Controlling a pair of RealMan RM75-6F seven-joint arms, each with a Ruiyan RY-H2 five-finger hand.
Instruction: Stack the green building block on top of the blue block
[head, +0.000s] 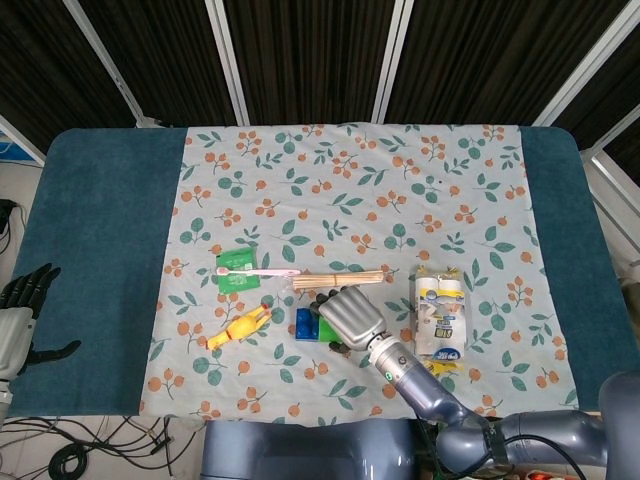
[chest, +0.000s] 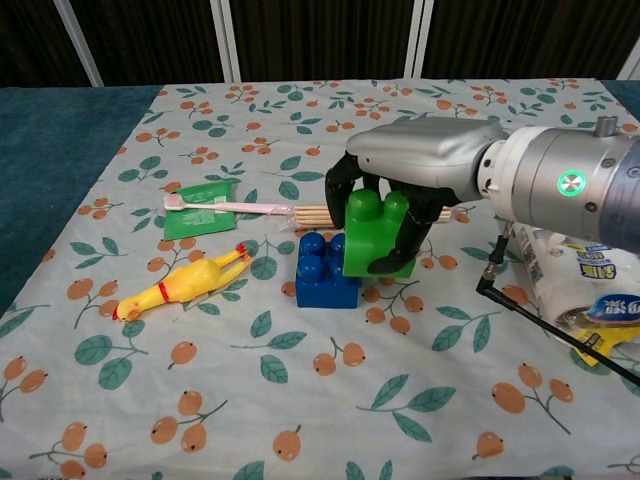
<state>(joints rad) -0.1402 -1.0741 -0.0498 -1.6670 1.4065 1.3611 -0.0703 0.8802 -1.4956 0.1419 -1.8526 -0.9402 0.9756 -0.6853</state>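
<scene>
The green building block (chest: 372, 234) is gripped from above by my right hand (chest: 420, 160), its black fingers wrapped down both sides. The block hangs upright just right of the blue block (chest: 325, 270), overlapping its right edge, with its base about level with the blue block's top. The blue block stands on the floral cloth. In the head view my right hand (head: 352, 315) covers most of the green block (head: 329, 331), and the blue block (head: 304, 324) peeks out at its left. My left hand (head: 22, 300) hovers open over the table's left edge.
A yellow rubber chicken (chest: 180, 282) lies left of the blue block. A pink toothbrush (chest: 225, 207) on a green packet (chest: 197, 213) and a bundle of wooden sticks (chest: 318, 213) lie behind. A wrapped package (chest: 585, 290) sits at the right.
</scene>
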